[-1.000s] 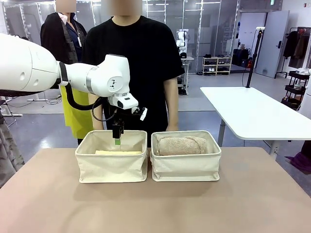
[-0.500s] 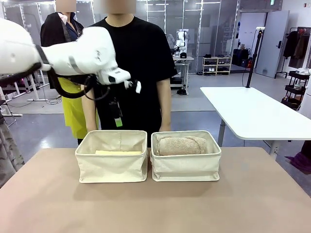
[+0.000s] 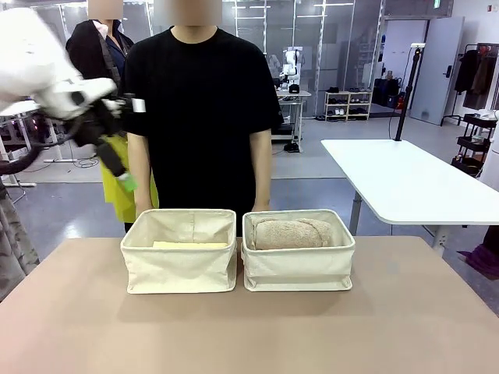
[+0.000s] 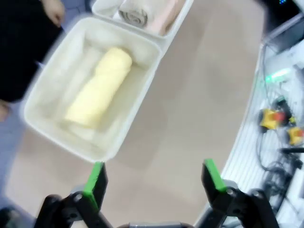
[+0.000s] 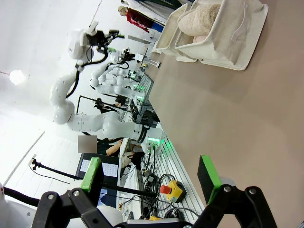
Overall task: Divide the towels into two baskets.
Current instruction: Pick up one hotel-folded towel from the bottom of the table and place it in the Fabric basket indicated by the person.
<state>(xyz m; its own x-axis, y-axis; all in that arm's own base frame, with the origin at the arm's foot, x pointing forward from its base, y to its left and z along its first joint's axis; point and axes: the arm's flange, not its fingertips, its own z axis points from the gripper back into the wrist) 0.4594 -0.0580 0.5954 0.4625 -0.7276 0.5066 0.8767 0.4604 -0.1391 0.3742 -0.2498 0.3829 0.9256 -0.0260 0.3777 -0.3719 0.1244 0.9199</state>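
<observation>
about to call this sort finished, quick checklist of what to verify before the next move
1. Left claw open and empty: ok.
2. Right claw open and empty: ok.
3. Left basket holds the pale yellow towel: ok; a white roll seems to lie beside it.
4. Right basket holds the tan towel: ok; a pinkish one lies alongside in the left wrist view.
5. Left arm well above the baskets: ok.
6. Two towels per basket: cannot tell for sure, blurred.

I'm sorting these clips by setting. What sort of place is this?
Probably a robotics lab: another white robot arm stands at a far bench, a control desk with an emergency-stop button sits beside the table, glass partitions behind.
</observation>
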